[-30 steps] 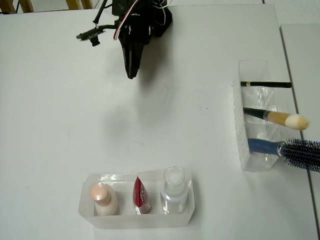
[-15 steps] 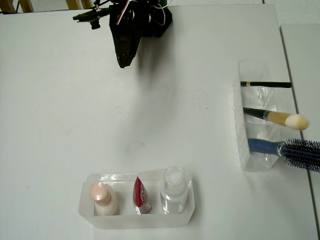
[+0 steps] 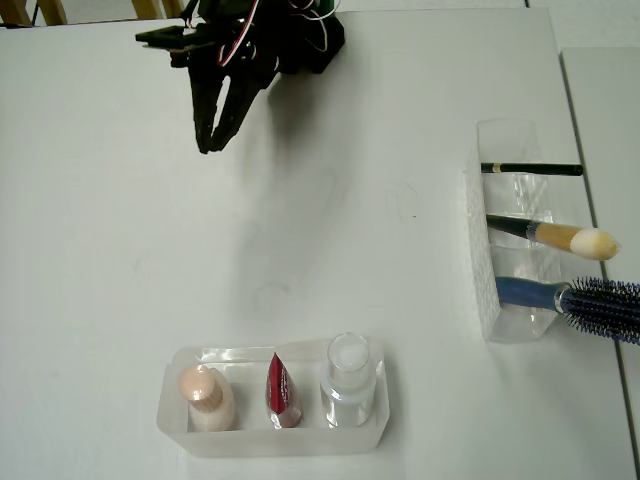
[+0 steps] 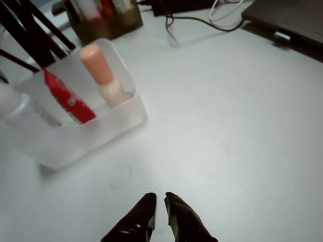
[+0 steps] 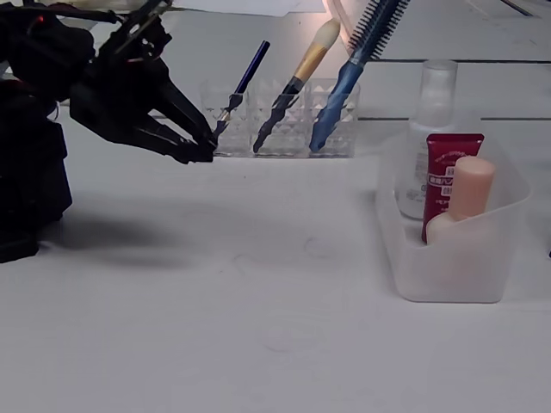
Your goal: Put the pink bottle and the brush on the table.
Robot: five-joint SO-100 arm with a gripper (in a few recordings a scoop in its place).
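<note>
My gripper (image 3: 209, 143): my two black fingers were a little way apart, and I held nothing. In the wrist view (image 4: 159, 201) a thin gap showed between the tips. They hung over the table and touched none of the things.
The table (image 3: 120, 280): it was white and flat, bare under my fingers.
Frosted tray (image 3: 275, 436): it sat on the table, well apart from my gripper.
The pink bottle (image 3: 204, 394): it stood up in the left end of the tray in the overhead view, with its pink cap on top. In the wrist view (image 4: 104, 73) it was ahead of my fingers.
Red tube (image 3: 281, 390): it stood in the middle of the tray, beside the pink bottle.
Clear bottle (image 3: 348, 385): it stood at the other end of the tray.
Clear holder (image 3: 482, 250): it sat far off at the right side of the overhead view.
The brush (image 3: 565, 238): it leaned in the middle slot of the holder, fluffy tip out.
Black pencil (image 3: 530, 169) and blue hairbrush (image 3: 590, 299): one on each side of the brush.
Room: dark cables (image 4: 192, 20) lay on the table past the tray in the wrist view.
</note>
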